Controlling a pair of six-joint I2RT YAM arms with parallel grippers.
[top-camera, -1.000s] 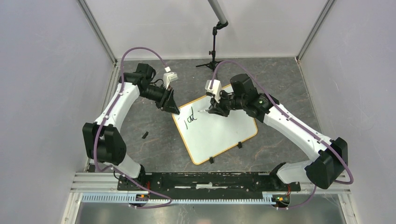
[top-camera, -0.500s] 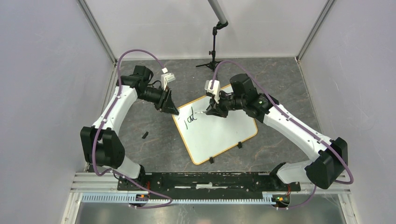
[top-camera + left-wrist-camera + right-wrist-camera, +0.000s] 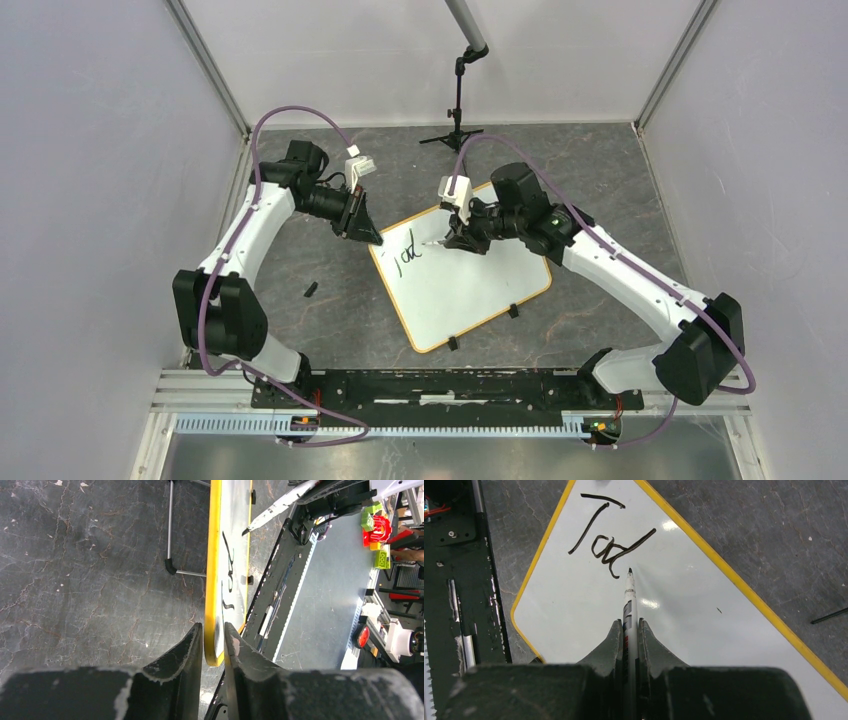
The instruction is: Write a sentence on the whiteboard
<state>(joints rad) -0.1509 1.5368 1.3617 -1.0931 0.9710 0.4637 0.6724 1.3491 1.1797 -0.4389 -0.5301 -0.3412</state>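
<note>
Whiteboard (image 3: 470, 290), glossy, round-cornered and yellow-rimmed, lies askew on the marbled grey table (image 3: 340, 310). Left tool (image 3: 214, 640) pinches its far-left corner. Right tool (image 3: 629, 630) clamps a slim white marker (image 3: 629, 592), its tip at the black looping script (image 3: 589, 527).

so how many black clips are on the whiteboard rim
2, both on the whiteboard's near edge: one clip by the near corner, the other further right. Right arm hides part of the far edge.

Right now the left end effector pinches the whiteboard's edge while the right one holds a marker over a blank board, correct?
Not blank. The right wrist view shows black script, roughly "Tod", already on the whiteboard, with the marker tip beside it. The rest holds.
</note>
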